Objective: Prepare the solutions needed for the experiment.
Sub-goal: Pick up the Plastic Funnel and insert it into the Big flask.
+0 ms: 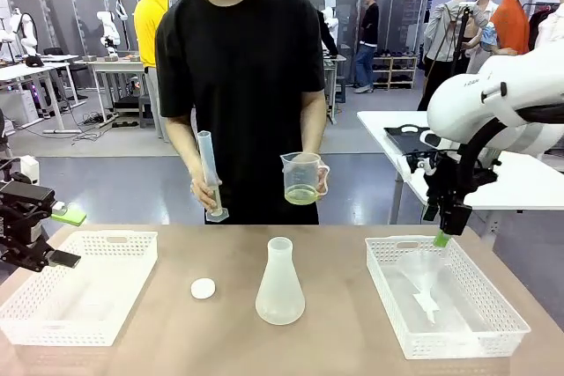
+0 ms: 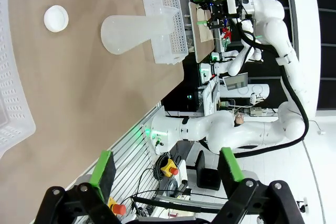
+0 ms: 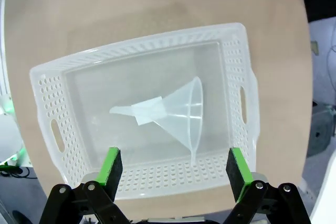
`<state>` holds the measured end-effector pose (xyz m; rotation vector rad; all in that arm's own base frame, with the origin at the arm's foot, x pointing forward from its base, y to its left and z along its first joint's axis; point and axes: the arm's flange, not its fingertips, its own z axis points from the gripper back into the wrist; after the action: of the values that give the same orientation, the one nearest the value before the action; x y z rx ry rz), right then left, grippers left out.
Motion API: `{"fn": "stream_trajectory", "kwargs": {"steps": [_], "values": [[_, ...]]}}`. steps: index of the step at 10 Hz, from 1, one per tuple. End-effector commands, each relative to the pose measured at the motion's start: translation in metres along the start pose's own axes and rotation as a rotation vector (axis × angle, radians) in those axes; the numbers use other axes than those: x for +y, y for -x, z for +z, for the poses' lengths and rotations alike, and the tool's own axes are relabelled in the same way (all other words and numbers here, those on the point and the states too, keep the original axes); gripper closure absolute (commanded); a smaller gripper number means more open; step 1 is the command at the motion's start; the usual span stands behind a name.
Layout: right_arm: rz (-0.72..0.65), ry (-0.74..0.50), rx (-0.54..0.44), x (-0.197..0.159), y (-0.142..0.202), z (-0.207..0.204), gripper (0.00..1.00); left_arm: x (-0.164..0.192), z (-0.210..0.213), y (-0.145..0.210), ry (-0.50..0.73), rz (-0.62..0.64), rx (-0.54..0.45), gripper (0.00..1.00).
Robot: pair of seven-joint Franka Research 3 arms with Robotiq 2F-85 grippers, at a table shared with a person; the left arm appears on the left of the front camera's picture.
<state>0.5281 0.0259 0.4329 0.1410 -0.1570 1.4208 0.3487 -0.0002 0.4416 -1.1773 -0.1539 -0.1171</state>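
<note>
Right tool (image 1: 443,235) wide open, empty, over basket (image 1: 385,257) at tabletop's (image 1: 203,341) right edge; left tool (image 1: 65,237) likewise at left edge. Solutions (image 1: 301,194) in person-held beaker (image 1: 304,167) above far edge, between tools, well apart.

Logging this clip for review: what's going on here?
A person holds up a beaker of pale yellow solution and a graduated cylinder. The flask stands on the table. The right gripper hangs open over the funnel in its basket; the left gripper is open near the other basket.
</note>
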Motion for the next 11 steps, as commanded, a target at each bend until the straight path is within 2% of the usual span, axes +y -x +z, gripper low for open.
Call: {"fn": "stream_trajectory", "kwargs": {"steps": [1,9,11], "values": [[0.037,-0.054,-0.027,-0.016,0.001,-0.009,0.0,-0.004,0.0,-0.001,0.024,-0.01,-0.007,0.0],[0.002,-0.222,-0.004,-0.046,0.015,-0.065,0.0,-0.004,0.0,-0.001,0.024,-0.01,-0.007,0.0],[0.012,-0.263,-0.021,-0.047,0.016,-0.07,0.06,-0.004,0.0,-0.001,0.024,-0.01,-0.007,0.0]]}}
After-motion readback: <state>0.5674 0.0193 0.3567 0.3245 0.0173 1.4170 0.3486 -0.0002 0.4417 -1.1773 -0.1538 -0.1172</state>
